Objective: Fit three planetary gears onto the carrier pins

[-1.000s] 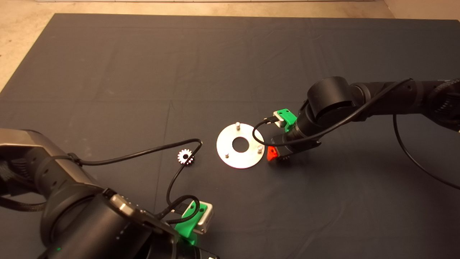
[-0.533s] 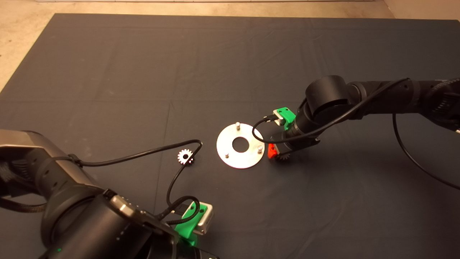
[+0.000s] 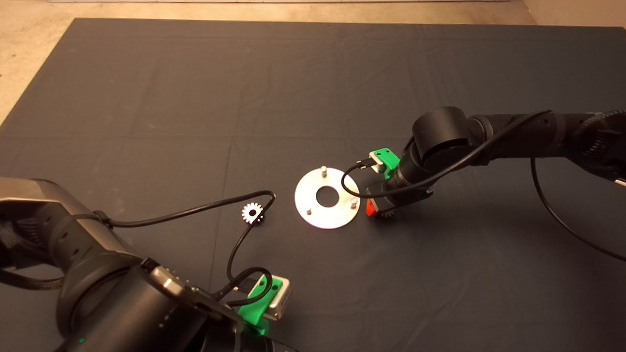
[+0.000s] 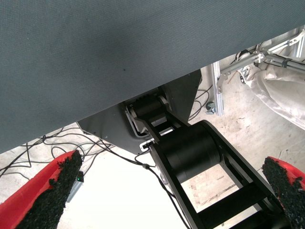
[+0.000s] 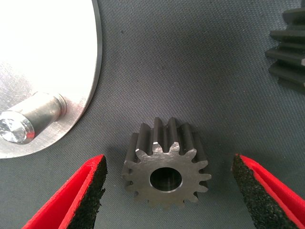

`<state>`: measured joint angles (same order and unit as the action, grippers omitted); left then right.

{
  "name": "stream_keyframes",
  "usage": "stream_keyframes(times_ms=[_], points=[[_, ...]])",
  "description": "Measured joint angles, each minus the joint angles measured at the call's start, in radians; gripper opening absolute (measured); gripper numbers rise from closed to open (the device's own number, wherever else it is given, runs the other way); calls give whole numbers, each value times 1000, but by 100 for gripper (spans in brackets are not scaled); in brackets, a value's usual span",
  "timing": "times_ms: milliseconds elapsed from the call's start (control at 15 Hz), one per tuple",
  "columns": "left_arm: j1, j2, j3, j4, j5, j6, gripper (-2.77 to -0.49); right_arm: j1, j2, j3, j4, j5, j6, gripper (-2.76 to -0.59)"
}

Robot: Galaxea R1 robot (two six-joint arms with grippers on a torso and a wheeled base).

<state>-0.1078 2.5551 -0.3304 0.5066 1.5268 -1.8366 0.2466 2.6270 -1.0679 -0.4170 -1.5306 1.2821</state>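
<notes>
On the dark mat (image 3: pixel 146 98) seen from above, the round disc (image 3: pixel 326 213) lies near the middle with three carrier pins (image 3: pixel 323 170) upright on it. One gear (image 3: pixel 252 213) lies flat to the disc's left, apart from it. The right pincer (image 3: pixel 379 209) hangs low just beside the disc's right edge. The left pincer (image 3: pixel 261 308) waits at the lower edge.

From the left wrist, its fingers (image 4: pixel 47 191) are spread wide over the floor and robot base.

From the right wrist, open fingers (image 5: pixel 88 193) flank a gear (image 5: pixel 166 172) lying flat, untouched, beside the disc (image 5: pixel 47 43) and one pin (image 5: pixel 31 119). Another gear (image 5: pixel 288 47) shows at the edge.
</notes>
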Motion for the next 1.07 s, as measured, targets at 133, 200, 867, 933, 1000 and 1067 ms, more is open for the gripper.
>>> stream_keyframes(times_ms=[133, 200, 867, 933, 1000, 1067], points=[[0, 0, 0, 0, 0, 0, -50, -2, 0, 0, -4, -1, 0, -155], [0, 0, 0, 0, 0, 0, -50, -5, 0, 0, -7, 0, -2, -158], [0, 0, 0, 2, 0, 0, -50, -11, 0, -3, -20, 2, -3, -206], [0, 0, 0, 2, 0, 0, -50, -11, 0, -3, -21, 4, -3, -212], [0, 0, 0, 2, 0, 0, -50, -11, 0, -3, -23, 5, -3, -213], [0, 0, 0, 2, 0, 0, -50, -11, 0, -3, -26, 5, -3, -218]])
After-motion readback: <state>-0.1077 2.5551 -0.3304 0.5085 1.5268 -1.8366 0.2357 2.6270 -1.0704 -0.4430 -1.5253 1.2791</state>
